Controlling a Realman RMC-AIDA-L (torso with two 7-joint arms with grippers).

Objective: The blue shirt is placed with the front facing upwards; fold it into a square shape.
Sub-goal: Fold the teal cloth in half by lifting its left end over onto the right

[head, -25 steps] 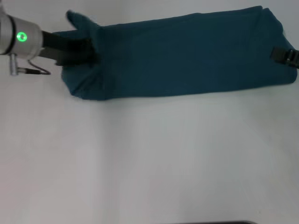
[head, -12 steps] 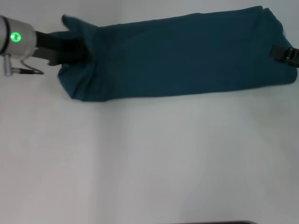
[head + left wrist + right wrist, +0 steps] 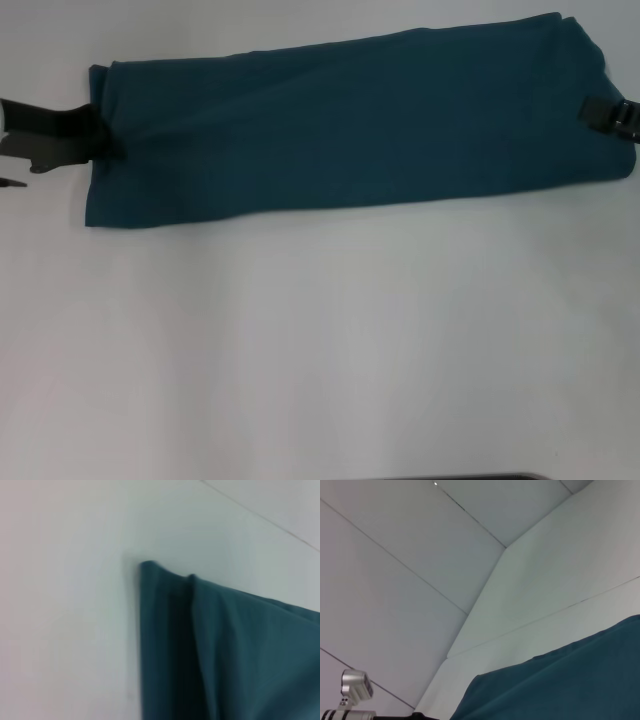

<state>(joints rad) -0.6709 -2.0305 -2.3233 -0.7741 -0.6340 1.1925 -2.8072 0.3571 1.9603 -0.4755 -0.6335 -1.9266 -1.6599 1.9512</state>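
The blue shirt (image 3: 350, 130) lies folded into a long teal band across the far part of the white table, with no lettering showing. At the band's left end, my left gripper (image 3: 100, 135) is shut on the cloth's edge. My right gripper (image 3: 605, 115) is at the band's right end, its black fingers closed over the cloth there. The left wrist view shows a folded corner of the shirt (image 3: 225, 655) flat on the table. The right wrist view looks along the shirt (image 3: 570, 680) from its right end.
The white table (image 3: 320, 350) stretches from the shirt to the near edge. A white wall with seams (image 3: 445, 555) rises behind the table. The left arm's silver wrist (image 3: 355, 690) shows far off in the right wrist view.
My left gripper has moved left with the shirt's end. The bunched left end is now drawn out flat and the band is longer. The right gripper has stayed in place.
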